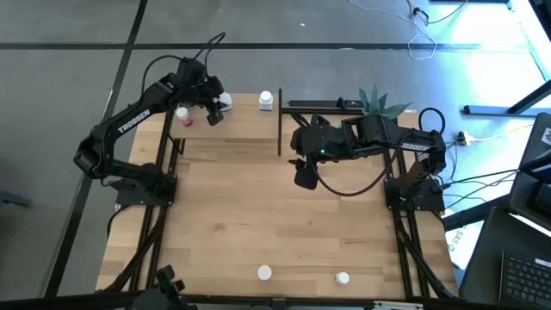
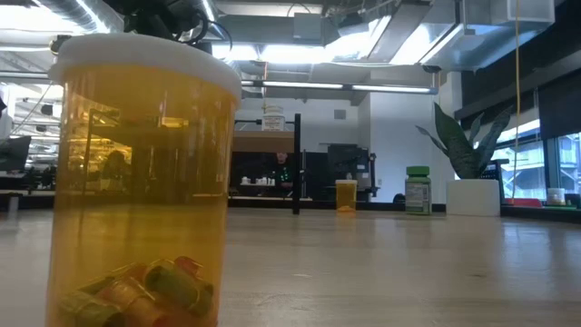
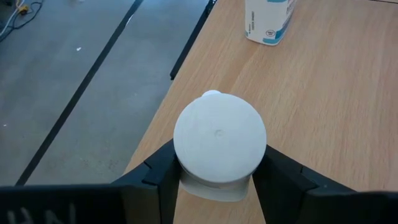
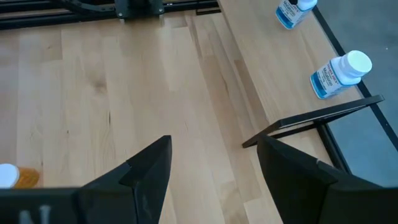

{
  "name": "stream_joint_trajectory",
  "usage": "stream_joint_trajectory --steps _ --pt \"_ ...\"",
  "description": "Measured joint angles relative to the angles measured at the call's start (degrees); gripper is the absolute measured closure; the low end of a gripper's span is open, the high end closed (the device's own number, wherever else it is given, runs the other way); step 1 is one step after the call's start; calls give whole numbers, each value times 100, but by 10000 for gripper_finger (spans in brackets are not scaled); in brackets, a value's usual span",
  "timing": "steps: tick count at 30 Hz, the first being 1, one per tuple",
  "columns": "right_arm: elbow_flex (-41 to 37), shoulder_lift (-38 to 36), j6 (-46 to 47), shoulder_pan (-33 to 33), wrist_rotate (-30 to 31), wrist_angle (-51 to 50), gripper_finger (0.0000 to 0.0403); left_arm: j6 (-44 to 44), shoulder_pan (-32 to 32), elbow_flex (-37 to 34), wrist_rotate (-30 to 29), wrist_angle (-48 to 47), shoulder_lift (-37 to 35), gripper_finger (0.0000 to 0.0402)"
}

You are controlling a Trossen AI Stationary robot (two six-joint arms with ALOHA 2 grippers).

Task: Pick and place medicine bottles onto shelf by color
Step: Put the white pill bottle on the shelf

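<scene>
Wooden tabletop (image 1: 284,224) in an open workshop, nearest first: an orange bottle (image 2: 141,182) stands right before the low camera, and from above one white cap (image 1: 264,273) and a second cap (image 1: 343,278) show by the near edge, both unsorted. At mid-table the right claw (image 1: 303,172) hovers spread and empty over bare wood. At the far side, on the shelf (image 1: 232,129), the left claw (image 3: 219,180) has its fingers (image 3: 163,174) pressed against either side of a white bottle (image 3: 219,140), which appears pinched and sits on the wood close to the shelf's outer edge, floor visible just beyond. That edge looks like the main hazard: if the claw parts unevenly, or one finger drags on the cap as it lifts away, the bottle could tip and roll off to the floor. A pink bottle (image 1: 183,114) stands just beside the left claw, so a sideways retreat risks knocking it over. A blue-labelled bottle (image 1: 266,101) stands farther along the shelf near a black post (image 1: 280,120). A white bottle set beside the pink one rather than near its own kind would spoil the colour grouping. Beyond the post, a potted plant (image 1: 379,102) sits close to the right arm's base, where a wide swing might brush it
</scene>
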Motion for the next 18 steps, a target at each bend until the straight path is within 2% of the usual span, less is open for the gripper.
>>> stream_joint_trajectory --steps 11,18 --pt "0 0 -2 0 0 2 163 50 0 0 -59 65 6 243" --pt "0 0 4 0 0 9 163 4 -1 0 -29 244 277 243"
